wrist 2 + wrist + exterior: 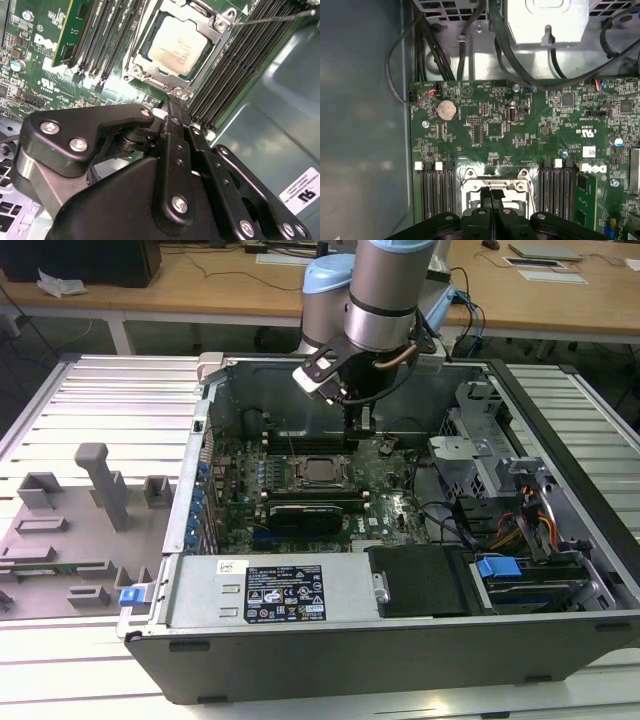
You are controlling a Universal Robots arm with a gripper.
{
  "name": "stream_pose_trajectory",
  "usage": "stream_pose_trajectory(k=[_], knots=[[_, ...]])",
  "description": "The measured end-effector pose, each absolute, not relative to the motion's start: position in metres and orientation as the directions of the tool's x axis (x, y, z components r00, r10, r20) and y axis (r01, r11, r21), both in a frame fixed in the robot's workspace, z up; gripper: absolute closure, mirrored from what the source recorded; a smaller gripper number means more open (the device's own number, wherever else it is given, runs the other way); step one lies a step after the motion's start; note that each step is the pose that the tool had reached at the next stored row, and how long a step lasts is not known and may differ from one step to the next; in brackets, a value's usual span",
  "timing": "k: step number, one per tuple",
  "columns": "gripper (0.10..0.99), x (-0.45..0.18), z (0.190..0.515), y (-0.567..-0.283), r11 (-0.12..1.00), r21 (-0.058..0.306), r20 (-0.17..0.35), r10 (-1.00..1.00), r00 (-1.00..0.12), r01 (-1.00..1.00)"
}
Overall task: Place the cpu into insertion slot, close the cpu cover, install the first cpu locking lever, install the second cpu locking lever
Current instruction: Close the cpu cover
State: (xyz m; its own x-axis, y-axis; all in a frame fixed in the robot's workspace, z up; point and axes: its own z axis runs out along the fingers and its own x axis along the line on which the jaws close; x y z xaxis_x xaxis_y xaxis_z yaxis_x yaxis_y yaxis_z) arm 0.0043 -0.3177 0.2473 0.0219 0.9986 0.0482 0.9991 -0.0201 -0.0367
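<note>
The cpu (177, 42), a silver square chip, lies flat in the insertion slot, which is hidden beneath it. The cpu cover (160, 82), a steel frame, lies down around the chip's edges. A thin locking lever rod (270, 19) sticks out past one corner of the socket. My gripper (171, 102) is shut with nothing between its black fingers. Its tips hover just off the cover's edge tab. In the exterior view the gripper (358, 423) hangs just behind the cpu (320, 471). In the first wrist view the gripper (491, 194) sits over the socket's metal frame (470, 175).
Rows of black memory slots (235, 65) flank the socket on both sides. A black expansion card (318, 510) lies in front of the socket. Cables and a drive cage (480, 455) fill the exterior view's right. The case walls (205, 430) enclose the board.
</note>
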Motion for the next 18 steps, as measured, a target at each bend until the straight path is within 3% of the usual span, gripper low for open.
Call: stream_pose_trajectory(k=[7,18], knots=[[0.980,-0.017,0.246,-0.317,-0.020,0.035,0.050,0.999,0.019,0.999],[0.980,-0.035,0.241,-0.326,-0.020,0.035,0.042,0.999,0.018,0.999]])
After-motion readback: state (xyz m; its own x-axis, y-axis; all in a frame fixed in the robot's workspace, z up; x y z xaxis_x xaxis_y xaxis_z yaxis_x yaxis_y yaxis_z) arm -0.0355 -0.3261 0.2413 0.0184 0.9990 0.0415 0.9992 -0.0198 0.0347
